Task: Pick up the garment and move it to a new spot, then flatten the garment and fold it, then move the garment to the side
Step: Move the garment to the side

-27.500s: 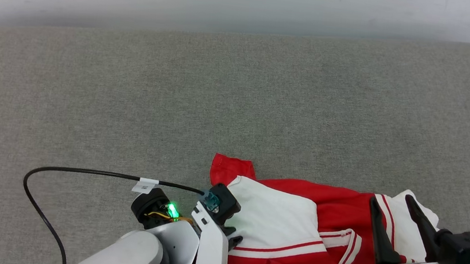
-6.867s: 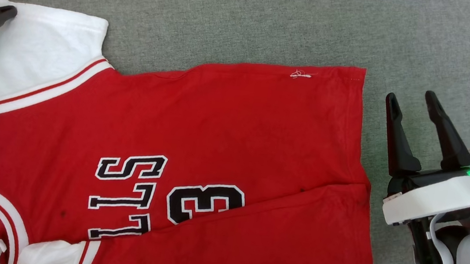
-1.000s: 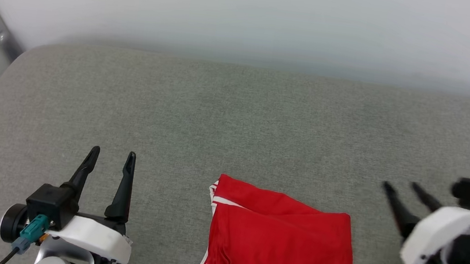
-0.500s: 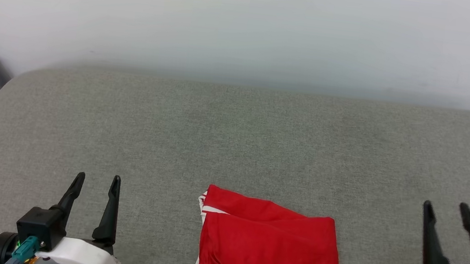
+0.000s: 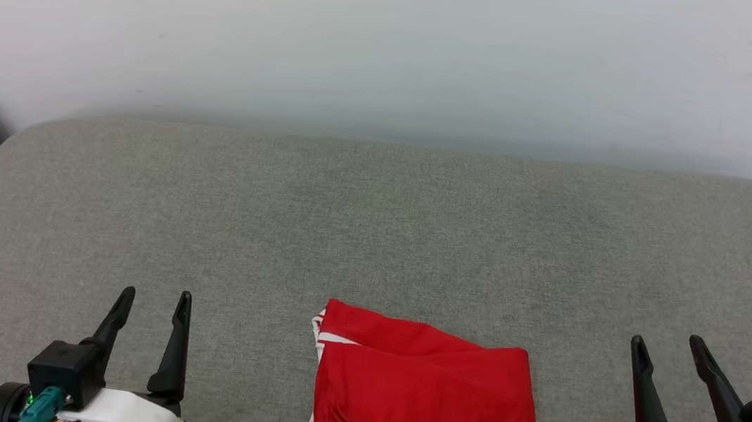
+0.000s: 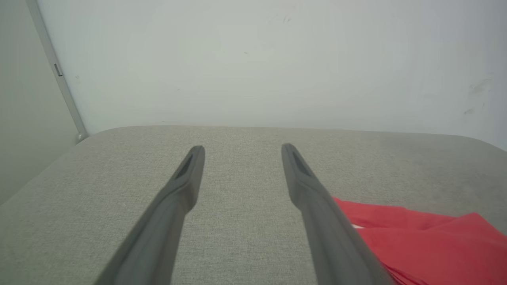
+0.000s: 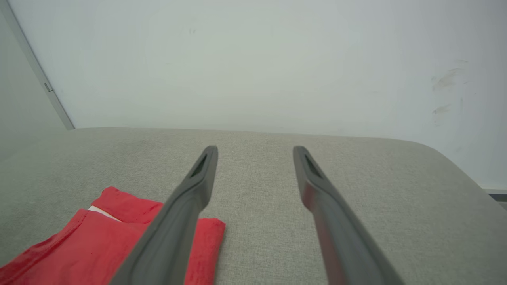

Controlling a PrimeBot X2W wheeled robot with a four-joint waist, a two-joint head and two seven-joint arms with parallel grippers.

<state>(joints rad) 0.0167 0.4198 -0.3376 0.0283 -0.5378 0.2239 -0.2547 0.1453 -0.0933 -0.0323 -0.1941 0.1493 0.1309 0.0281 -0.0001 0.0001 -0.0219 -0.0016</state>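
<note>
While garment [image 5: 424, 408] lies folded, left end effector [image 5: 157, 294] and right end effector [image 5: 667, 340] gape — empty.

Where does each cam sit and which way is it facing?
Head view: on the head, facing forward and down at the grey pad and folded shirt, wall behind; left pincer lower left, right pincer lower right, both open.
Left wrist view: on the left wrist, facing along its two fingers over the pad to the wall; shirt at lower right.
Right wrist view: on the right wrist, same heading; own fingers; shirt at lower left.
Shared: all three show shirt, pad and wall.
</note>
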